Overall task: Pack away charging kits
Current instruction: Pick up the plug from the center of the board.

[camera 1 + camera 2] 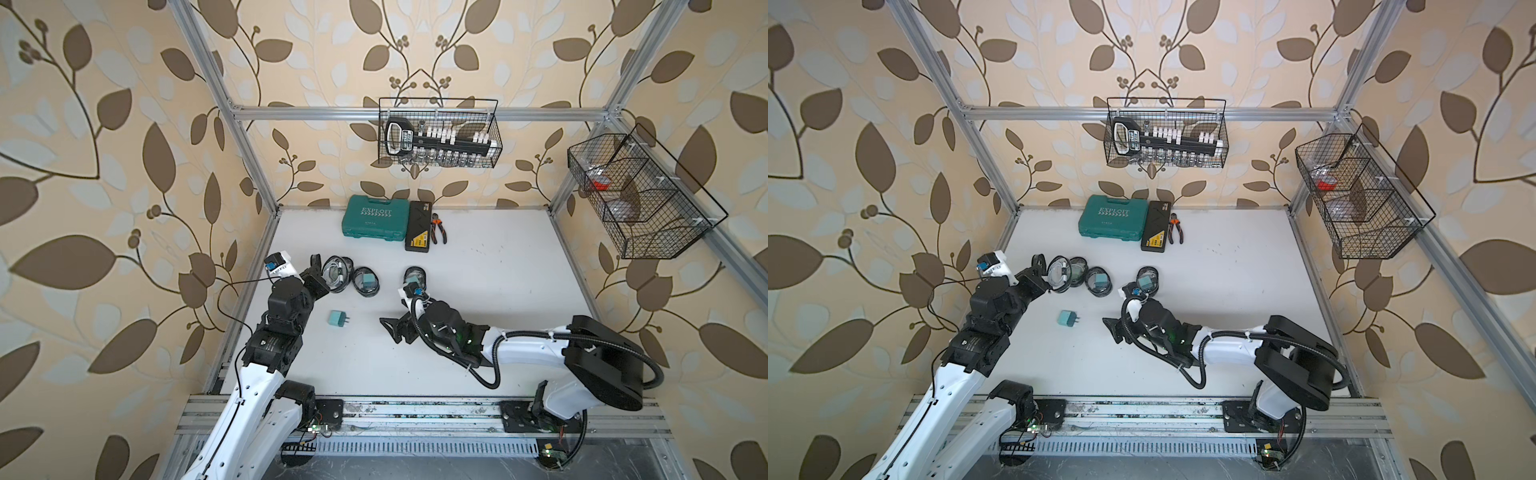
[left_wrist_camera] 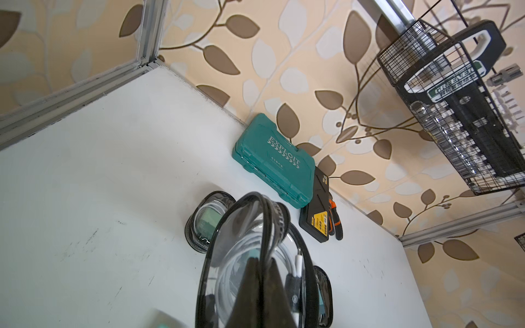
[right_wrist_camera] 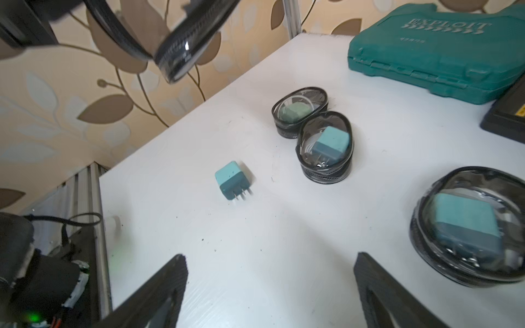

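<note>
My left gripper [image 2: 262,261] is shut on the black rim of a clear zip pouch [image 2: 241,255] that holds a coiled white cable [image 2: 284,255]. It holds the pouch [image 1: 337,270] tilted above the table at the left. A loose teal plug adapter [image 1: 337,319] [image 3: 231,180] lies on its side on the table, prongs pointing right. My right gripper [image 1: 392,328] [image 3: 270,258] hangs open and empty just right of it. Three more pouches [image 3: 299,112] [image 3: 325,147] [image 3: 468,227] lie on the table, each with a teal adapter inside.
A teal EXPLOIT case [image 1: 374,222], a flat black case [image 1: 420,226] and orange-handled pliers [image 1: 438,228] lie along the back wall. A wire basket [image 1: 440,133] hangs on the back wall and another wire basket [image 1: 640,195] on the right frame.
</note>
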{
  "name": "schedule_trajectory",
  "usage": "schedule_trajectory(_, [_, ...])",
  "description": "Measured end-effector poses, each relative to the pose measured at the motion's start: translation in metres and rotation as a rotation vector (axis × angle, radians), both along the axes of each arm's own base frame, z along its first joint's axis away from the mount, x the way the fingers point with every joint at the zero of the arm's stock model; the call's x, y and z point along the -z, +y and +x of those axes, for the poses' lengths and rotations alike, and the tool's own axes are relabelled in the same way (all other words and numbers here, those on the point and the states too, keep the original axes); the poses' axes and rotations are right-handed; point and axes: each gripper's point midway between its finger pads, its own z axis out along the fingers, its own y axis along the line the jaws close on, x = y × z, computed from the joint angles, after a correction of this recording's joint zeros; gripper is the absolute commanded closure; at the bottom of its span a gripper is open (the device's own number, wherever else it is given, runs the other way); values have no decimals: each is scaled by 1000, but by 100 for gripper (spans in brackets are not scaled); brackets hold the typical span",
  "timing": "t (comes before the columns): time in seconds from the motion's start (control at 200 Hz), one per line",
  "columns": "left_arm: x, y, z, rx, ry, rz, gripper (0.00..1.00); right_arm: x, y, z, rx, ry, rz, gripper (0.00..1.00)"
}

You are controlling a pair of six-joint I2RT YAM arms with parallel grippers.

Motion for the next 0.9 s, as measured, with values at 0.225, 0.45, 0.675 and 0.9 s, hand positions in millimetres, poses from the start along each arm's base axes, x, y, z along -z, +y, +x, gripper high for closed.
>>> schedule_trajectory(0.225, [20, 1, -2, 18, 90, -8, 100, 27, 82, -7, -141, -36, -87, 11])
schedule_trajectory(0.45, [13, -4, -6, 48, 93, -18, 100, 46, 134, 16, -173, -47, -142, 12])
schedule_trajectory(0.675, [16, -4, -9, 50, 110, -20, 100, 79, 164, 25, -216, -22, -220, 21])
schedule_trajectory(0.9, [11, -3, -12, 51, 92, -22, 100, 101, 179, 30, -245, 7, -277, 28])
